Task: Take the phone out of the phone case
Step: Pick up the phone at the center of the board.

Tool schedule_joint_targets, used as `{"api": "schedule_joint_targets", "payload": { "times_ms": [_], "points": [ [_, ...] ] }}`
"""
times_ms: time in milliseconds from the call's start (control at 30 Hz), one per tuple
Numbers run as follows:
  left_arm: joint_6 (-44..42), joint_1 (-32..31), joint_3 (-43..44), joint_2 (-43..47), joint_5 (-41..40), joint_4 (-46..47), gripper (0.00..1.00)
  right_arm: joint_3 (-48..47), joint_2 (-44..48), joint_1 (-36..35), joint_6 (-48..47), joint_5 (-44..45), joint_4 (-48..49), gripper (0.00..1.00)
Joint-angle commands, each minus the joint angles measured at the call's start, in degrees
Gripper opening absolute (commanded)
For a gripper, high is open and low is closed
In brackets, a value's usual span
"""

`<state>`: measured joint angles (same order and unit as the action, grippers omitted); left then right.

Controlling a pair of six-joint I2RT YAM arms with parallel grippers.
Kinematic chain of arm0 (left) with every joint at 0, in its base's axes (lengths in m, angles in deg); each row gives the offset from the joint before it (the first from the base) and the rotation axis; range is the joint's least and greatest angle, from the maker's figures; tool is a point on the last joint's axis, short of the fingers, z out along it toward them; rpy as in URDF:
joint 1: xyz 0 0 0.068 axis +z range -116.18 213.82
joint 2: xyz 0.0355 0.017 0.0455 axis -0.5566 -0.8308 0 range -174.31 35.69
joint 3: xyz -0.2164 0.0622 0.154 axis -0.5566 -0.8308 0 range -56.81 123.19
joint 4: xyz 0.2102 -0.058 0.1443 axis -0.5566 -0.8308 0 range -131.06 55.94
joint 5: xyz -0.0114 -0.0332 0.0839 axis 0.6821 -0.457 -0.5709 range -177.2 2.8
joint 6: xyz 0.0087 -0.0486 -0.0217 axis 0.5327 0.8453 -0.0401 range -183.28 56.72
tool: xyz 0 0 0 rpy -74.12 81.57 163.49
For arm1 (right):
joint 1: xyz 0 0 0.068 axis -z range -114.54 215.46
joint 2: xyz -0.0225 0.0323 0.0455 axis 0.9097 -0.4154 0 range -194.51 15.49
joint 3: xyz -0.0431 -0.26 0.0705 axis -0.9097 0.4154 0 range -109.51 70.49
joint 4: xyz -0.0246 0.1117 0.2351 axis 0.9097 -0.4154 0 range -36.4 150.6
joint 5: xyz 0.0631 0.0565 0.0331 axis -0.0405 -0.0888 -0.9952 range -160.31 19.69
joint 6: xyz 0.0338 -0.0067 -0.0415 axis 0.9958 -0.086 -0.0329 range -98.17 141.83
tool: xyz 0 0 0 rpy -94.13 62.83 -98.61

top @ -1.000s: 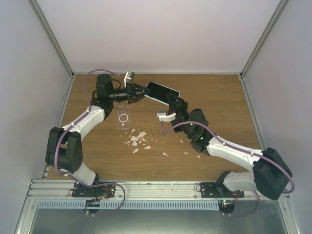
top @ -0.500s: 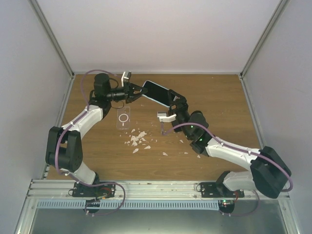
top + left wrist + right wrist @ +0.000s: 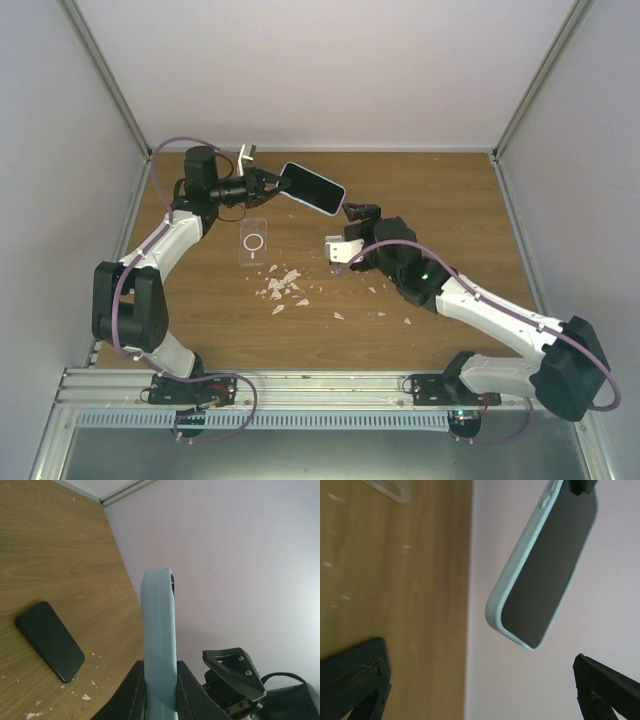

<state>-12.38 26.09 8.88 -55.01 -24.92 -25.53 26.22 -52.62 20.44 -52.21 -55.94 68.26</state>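
Note:
The phone [image 3: 311,187], dark screen up, sits in a light blue-green phone case and hangs above the back of the table. My left gripper [image 3: 272,182] is shut on its left end. In the left wrist view the case [image 3: 160,620] stands edge-on, pinched between my left gripper's [image 3: 160,669] fingers. My right gripper [image 3: 355,215] is open, just right of and below the phone's free end, not touching it. In the right wrist view the cased phone [image 3: 545,565] floats ahead of the right gripper [image 3: 480,690], whose fingers [image 3: 355,680] are spread wide apart.
A clear case [image 3: 254,241] with a ring on it lies flat on the wooden table [image 3: 450,200]. White crumbs [image 3: 285,285] are scattered near it. A black phone-shaped slab [image 3: 50,640] lies on the table in the left wrist view. Walls enclose three sides.
My right gripper let go of the phone's right end, opened wide and drew back. My left gripper carried the cased phone a little to the left.

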Motion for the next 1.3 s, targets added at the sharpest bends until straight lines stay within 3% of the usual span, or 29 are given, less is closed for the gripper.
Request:
{"api": "schedule_joint_targets", "payload": {
  "times_ms": [0, 133, 267, 500, 633, 833, 967, 1267],
  "points": [
    [-6.12, 0.25, 2.53, 2.17, 0.12, -1.14, 0.00, -7.79, -0.07, 1.92, 17.04, -10.83, -23.09, 1.00],
    [-10.68, 0.05, 4.15, 1.37, 3.10, -1.88, 0.00, -15.34, -2.76, 5.50, 26.43, -21.76, -33.42, 1.00],
    [-21.53, -0.57, 11.03, -0.49, 6.63, -10.41, 0.00, -23.58, -5.68, 10.78, 33.53, -33.13, -40.68, 1.00],
    [-34.81, -1.29, 14.49, -0.04, 12.80, -17.05, 0.00, -32.96, -9.23, 18.59, 40.49, -48.51, -48.59, 1.00],
    [-48.05, -1.85, 20.48, -1.13, 14.58, -27.53, 0.00, -38.70, -12.83, 22.55, 41.88, -56.83, -53.71, 0.98],
    [-70.61, -3.76, 26.99, -2.49, 14.43, -46.39, 0.00, -42.55, -16.89, 23.74, 42.81, -60.62, -56.86, 0.87],
    [-82.57, -7.38, 29.20, -3.08, 8.78, -56.37, 0.00, -44.46, -18.57, 23.73, 42.97, -63.35, -58.88, 0.80],
    [-92.66, -14.10, 28.90, -3.50, 0.40, -63.10, 0.00, -45.99, -21.07, 22.21, 39.20, -63.16, -63.52, 0.57]
  ]
}}
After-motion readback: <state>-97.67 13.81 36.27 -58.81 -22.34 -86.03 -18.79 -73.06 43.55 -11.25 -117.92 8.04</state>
